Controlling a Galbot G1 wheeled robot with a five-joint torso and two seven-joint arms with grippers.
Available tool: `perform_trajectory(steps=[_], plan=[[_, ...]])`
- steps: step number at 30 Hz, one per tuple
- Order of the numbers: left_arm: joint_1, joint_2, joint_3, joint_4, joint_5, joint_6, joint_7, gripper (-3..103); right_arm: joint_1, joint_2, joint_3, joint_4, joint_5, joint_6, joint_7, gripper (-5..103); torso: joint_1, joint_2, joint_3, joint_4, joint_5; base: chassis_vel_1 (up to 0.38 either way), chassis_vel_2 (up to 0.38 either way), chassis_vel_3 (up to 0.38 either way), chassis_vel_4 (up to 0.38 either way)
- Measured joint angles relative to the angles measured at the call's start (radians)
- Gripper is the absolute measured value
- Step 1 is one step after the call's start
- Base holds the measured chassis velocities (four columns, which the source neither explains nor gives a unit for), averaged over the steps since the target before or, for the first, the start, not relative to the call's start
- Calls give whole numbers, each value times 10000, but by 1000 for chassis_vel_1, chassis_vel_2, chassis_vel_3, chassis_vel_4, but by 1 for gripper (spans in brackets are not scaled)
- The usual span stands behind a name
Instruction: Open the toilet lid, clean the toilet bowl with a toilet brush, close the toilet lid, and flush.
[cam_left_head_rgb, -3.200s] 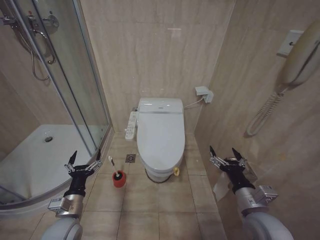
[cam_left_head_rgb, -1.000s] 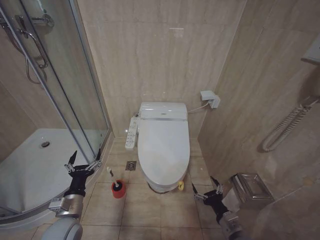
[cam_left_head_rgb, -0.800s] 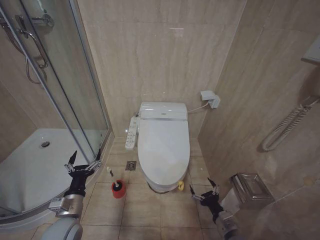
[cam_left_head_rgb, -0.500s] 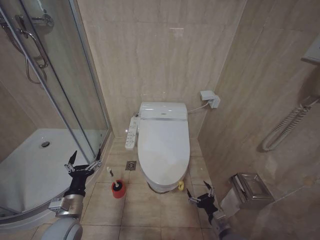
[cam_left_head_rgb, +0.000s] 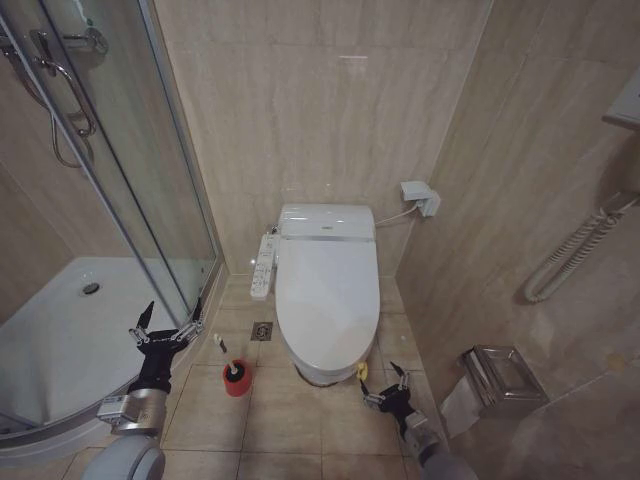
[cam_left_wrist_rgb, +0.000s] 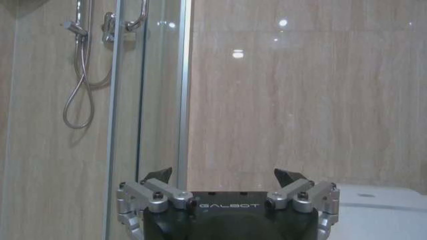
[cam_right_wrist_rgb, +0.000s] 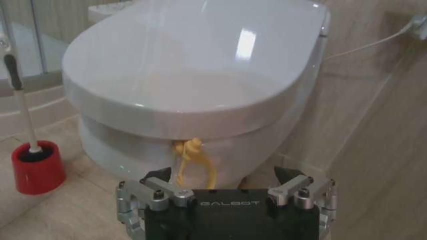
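Toilet lid (cam_left_head_rgb: 326, 295) down, yellow tie (cam_right_wrist_rgb: 193, 156) at front edge.
Right gripper (cam_left_head_rgb: 386, 391) spread wide just before the tie; left gripper (cam_left_head_rgb: 167, 327) spread, parked by shower door (cam_left_head_rgb: 150, 190).

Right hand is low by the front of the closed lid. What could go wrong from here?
1. The open right hand could miss the thin yellow tie and slide on the glossy toilet lid.
2. The side wall and paper holder crowd that arm.
3. The toilet brush may tip if bumped.
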Motion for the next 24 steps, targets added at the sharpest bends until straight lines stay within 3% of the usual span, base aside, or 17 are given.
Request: perform_trajectory(steps=[24], plan=[[0,0,0,0,0,0,0,100,1489,269,-255,-2005,-257,678,383,102,0,0,0,-3,0,0,0,0,0]])
